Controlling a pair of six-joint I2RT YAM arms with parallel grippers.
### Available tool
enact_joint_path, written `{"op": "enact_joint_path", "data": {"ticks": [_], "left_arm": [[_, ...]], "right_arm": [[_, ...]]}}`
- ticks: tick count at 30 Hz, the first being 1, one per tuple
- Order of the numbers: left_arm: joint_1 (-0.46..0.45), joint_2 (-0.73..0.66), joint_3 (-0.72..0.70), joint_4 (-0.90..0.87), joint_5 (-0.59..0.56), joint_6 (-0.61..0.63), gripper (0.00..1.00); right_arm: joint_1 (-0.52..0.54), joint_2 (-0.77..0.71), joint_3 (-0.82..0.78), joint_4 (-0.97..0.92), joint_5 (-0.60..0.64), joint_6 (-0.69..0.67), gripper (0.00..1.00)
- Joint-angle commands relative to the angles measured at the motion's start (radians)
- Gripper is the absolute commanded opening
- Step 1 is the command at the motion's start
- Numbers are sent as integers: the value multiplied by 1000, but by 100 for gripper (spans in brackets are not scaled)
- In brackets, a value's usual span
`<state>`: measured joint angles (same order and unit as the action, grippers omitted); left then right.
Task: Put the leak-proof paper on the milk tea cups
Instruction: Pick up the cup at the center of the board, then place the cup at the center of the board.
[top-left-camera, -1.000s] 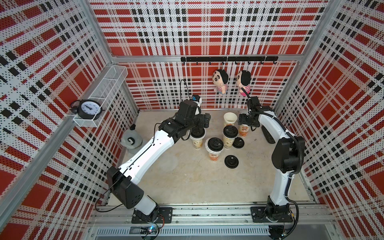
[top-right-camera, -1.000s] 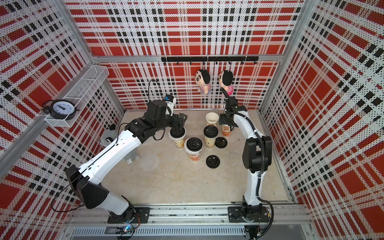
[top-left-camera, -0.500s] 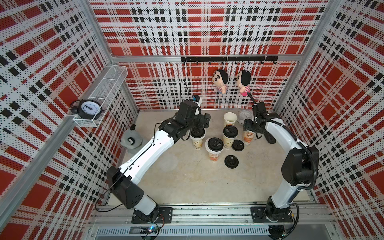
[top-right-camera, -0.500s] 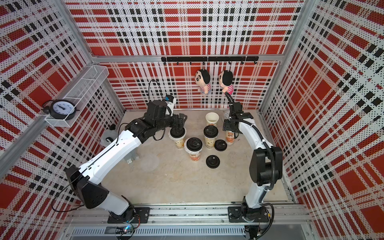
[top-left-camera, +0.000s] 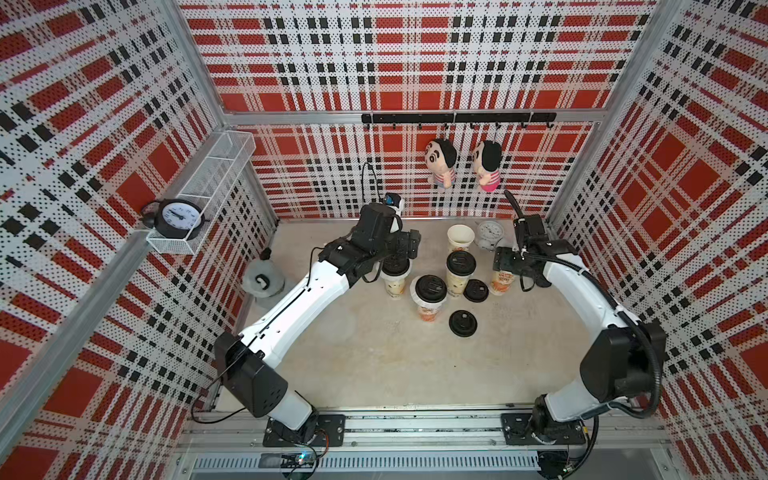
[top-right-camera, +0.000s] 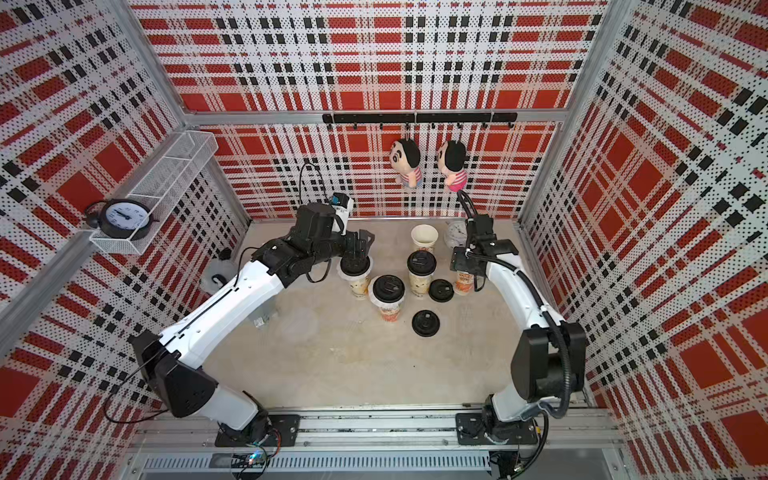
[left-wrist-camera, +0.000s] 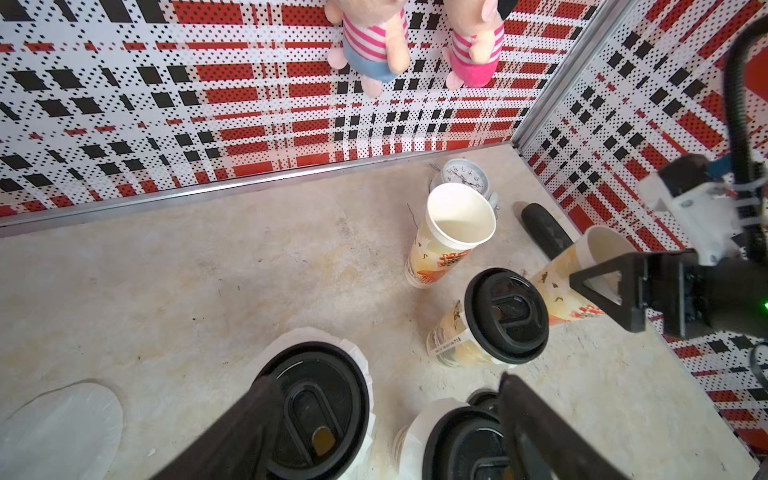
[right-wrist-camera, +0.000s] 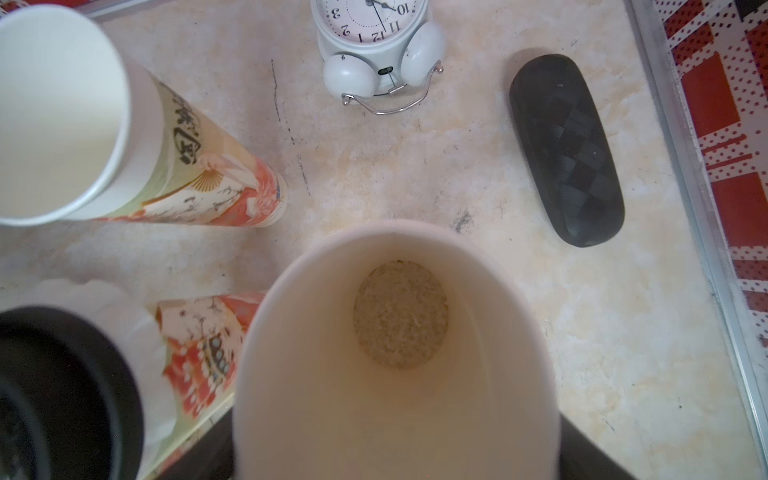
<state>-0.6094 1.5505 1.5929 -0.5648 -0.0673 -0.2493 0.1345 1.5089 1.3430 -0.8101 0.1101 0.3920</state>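
At the back of the table (top-left-camera: 374, 365), the left tool (left-wrist-camera: 384, 380) hangs open well above a milk tea cup (top-left-camera: 395, 286) whose leak-proof paper (left-wrist-camera: 358, 353) frills under its black lid (left-wrist-camera: 332, 374), while the right tool (top-left-camera: 505, 266) flanks an uncovered cup (right-wrist-camera: 395, 332), moving it toward the front right; a spare sheet (left-wrist-camera: 62, 428) lies nearby.

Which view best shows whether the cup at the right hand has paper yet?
Right wrist: looks straight into the cup, open and uncovered. Left wrist shows its rim, partly blocked. In both top views the right hand covers its mouth.
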Motion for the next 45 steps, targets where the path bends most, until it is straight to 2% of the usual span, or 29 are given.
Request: {"op": "enact_joint_path", "data": {"ticks": [1,7,15,26,35,45], "left_arm": [[5,-26,-8,7,7,9,85],[5,-31,-11,6,21,3,85],[3,-16,3,-25,35,-10,86],[-1,-16,-18,-24,33,-29,85],[58,-86,-86,-30,-2,-113,86],[193,-191,-198,-64,20,-141,86]], "right_arm": [[3,-120,-59,15,-16,6,80],[75,-272,-151,-60,-23,-5,80],[308,-399,-232,-142,-26,13,80],[520,-521,-344,-138,-75,-4,80],[784,-412,-301,-70,-30,-25,80],[927,-215,-155,40,-1,-14,79]]}}
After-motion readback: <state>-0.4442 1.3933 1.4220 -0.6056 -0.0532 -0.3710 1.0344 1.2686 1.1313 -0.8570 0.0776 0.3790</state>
